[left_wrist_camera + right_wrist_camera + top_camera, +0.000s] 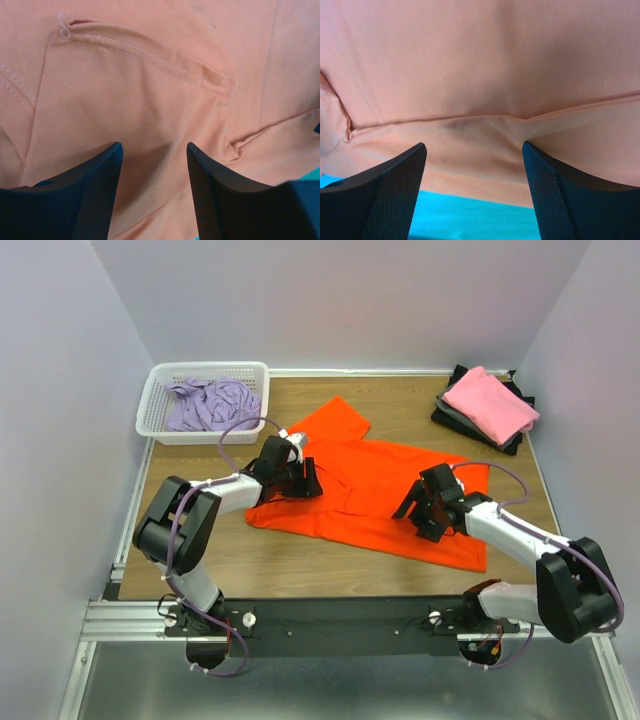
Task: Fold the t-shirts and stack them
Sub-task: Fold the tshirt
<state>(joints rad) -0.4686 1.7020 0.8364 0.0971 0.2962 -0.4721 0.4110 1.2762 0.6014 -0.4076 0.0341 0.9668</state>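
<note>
A bright orange t-shirt (pixel 370 485) lies spread across the middle of the wooden table, one sleeve pointing to the back. My left gripper (pixel 306 480) hovers low over its left part, near the collar; in the left wrist view its jaws (pixel 154 155) stand open with orange cloth (pixel 150 90) and a stitched seam beneath them. My right gripper (pixel 416 510) is over the shirt's right part. Its jaws (pixel 474 155) are open too, straddling a folded hem of the orange cloth (pixel 480 65) close to the shirt's edge. Neither gripper pinches any cloth.
A white lattice basket (pixel 158 412) at the back left holds a crumpled lavender t-shirt (pixel 210 405). At the back right a folded pink t-shirt (pixel 490 405) tops a stack of dark shirts (pixel 478 430). Walls close in on three sides.
</note>
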